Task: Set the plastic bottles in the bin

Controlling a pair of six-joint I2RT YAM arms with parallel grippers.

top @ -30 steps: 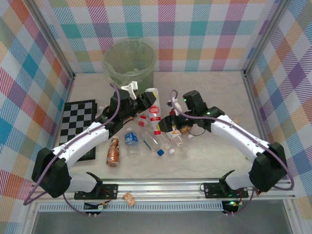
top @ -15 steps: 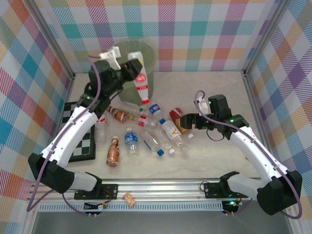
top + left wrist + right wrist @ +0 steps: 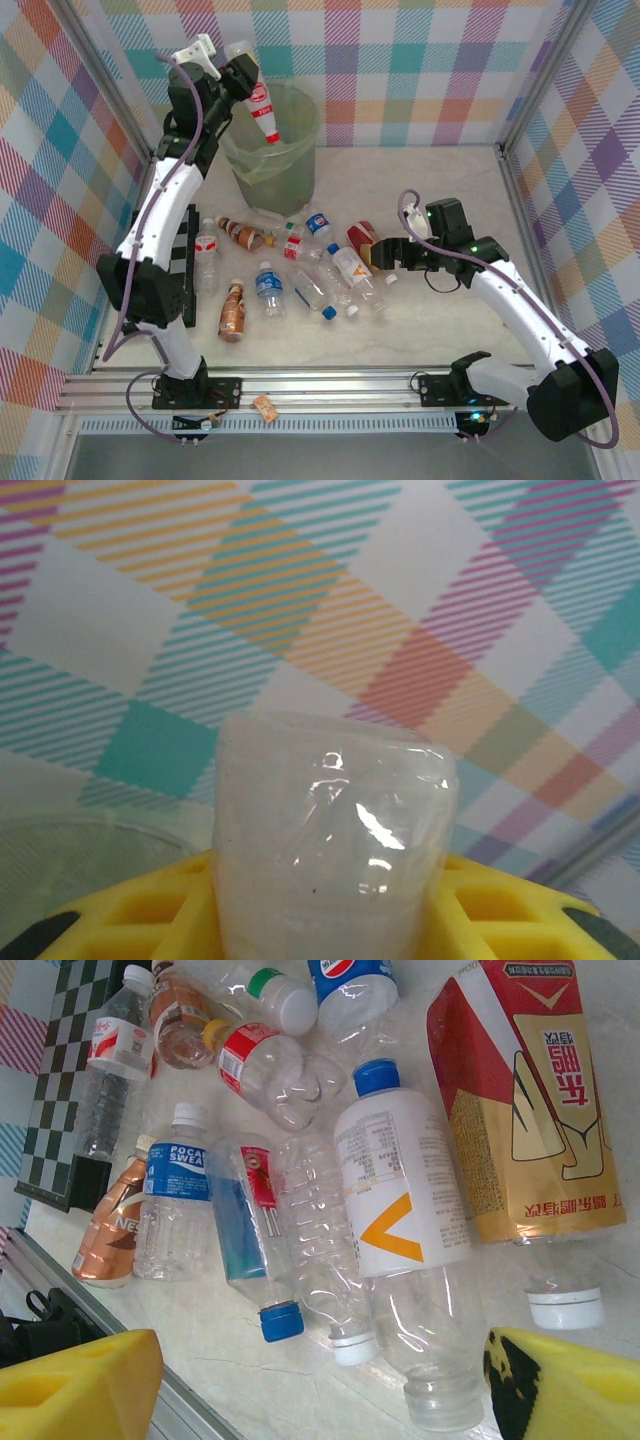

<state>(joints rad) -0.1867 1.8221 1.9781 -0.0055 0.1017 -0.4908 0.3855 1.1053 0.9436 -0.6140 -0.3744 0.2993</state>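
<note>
My left gripper point(image 3: 240, 72) is raised high at the back left, shut on a clear plastic bottle with a red label point(image 3: 262, 104). The bottle hangs tilted, cap down, over the pale-green bin point(image 3: 285, 165). In the left wrist view the bottle's clear base point(image 3: 335, 830) sits between my yellow fingers point(image 3: 130, 920), with the bin's rim point(image 3: 80, 830) at lower left. Several bottles lie in a pile point(image 3: 300, 265) on the table. My right gripper point(image 3: 380, 255) is open just right of that pile, by a red and gold bottle point(image 3: 520, 1100) and a white-labelled one point(image 3: 395, 1200). Nothing is between the right gripper's point(image 3: 320, 1390) fingers.
A chessboard point(image 3: 187, 275) lies at the left, partly under my left arm, with a clear bottle point(image 3: 206, 262) beside it. A brown bottle point(image 3: 110, 1230) and a blue-labelled one point(image 3: 170, 1200) lie near the pile's front. The metal rail point(image 3: 330, 385) runs along the near edge.
My left arm lifted the red-labelled bottle off the table and swung it up and back over the bin. My right gripper drew back to the right of the pile, then held still.
</note>
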